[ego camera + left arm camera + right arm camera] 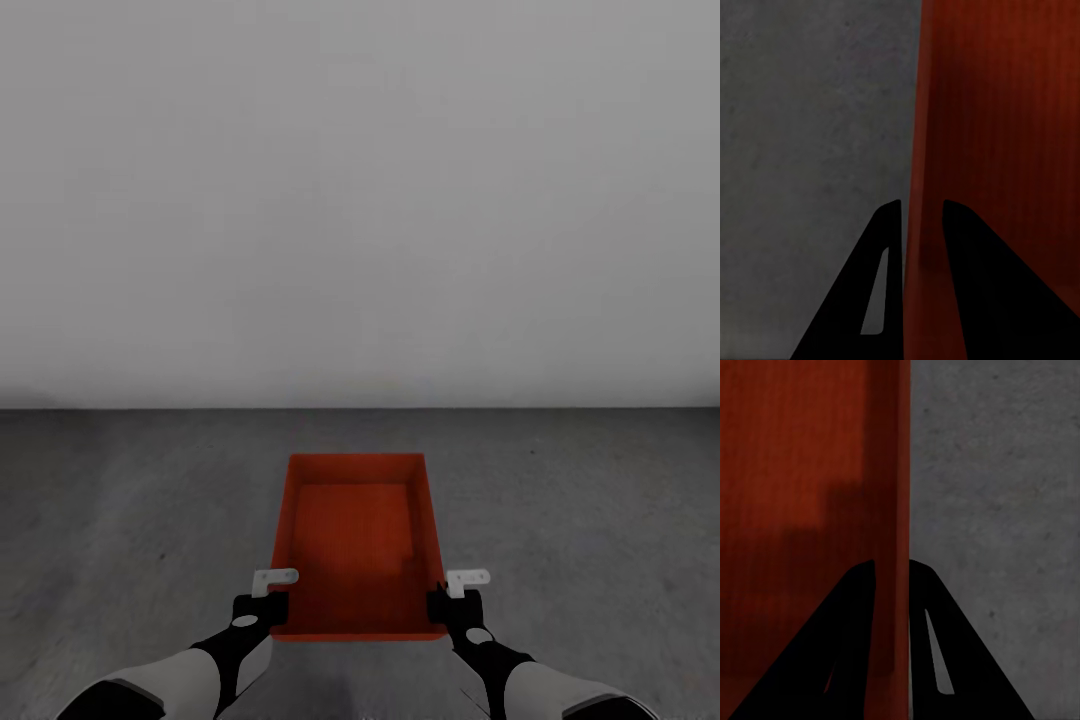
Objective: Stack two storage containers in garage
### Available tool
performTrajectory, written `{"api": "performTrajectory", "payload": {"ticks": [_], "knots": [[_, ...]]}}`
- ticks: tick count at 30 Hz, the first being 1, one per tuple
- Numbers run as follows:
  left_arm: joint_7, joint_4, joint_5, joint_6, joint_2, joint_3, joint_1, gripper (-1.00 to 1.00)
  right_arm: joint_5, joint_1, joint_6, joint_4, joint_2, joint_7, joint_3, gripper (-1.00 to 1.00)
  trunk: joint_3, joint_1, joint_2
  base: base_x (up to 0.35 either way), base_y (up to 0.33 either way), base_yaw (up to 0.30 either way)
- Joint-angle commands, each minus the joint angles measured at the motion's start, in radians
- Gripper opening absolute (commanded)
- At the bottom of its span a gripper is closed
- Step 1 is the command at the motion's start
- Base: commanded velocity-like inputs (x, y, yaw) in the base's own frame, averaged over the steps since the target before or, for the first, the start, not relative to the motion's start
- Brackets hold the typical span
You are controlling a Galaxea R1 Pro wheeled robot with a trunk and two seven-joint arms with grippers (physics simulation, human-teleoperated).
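Held orange-red storage container [358,540] over grey concrete floor [120,520]: left end effector [921,206] and right end effector [892,564] each clamped on a side wall. Bore no readable writing.

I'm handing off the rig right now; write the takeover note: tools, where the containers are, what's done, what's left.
Left tool: shut on the orange-red container's left wall near its close end, one finger inside, one outside.
Right tool: shut on the right wall the same way.
Container: open-topped, empty, held between both arms over the grey concrete floor, facing a plain pale wall. Whether its base touches the floor I cannot tell.
Done: this container has reached the garage-like room.
Left: set it down and release, then deal with the second container, which I cannot locate from these views, and stack it on top.
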Motion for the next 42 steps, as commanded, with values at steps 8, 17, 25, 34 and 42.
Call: {"api": "performTrajectory", "payload": {"ticks": [8, 17, 25, 34, 42], "knots": [[0.008, -0.002, -0.001, -0.066, 0.032, 0.08, -0.001, -1.0, -0.018, 0.0, -0.004, 0.005, 0.001, -0.002, -0.035, -1.0, -0.01, 0.0, 0.0, 0.0, 0.0, 0.0], [0.008, -0.005, 0.009, -0.009, 0.006, -0.002, 0.005, -1.0, -0.012, 0.0, -0.007, 0.005, 0.007, -0.006, 0.006, -1.0, -0.011, 0.0, 0.0, 0.0, 0.0, 0.0], [-0.002, -0.005, 0.024, -0.025, 0.013, -0.022, 0.006, -1.0, -0.111, 0.0, -0.007, 0.005, 0.004, -0.005, 0.121, -1.0, -0.011, 0.0, 0.0, 0.0, 0.0, 0.0], [0.001, -0.005, 0.119, -0.025, 0.011, -0.115, 0.006, -1.0, -0.072, 0.0, -0.007, 0.005, 0.003, -0.004, 0.085, -1.0, -0.011, 0.0, 0.0, 0.0, 0.0, 0.0], [0.002, -0.005, 0.198, -0.028, 0.01, -0.193, 0.006, -1.0, -0.015, 0.0, -0.006, 0.003, 0.001, -0.004, 0.03, -1.0, -0.011, 0.0, 0.0, 0.0, 0.0, 0.0]]}}
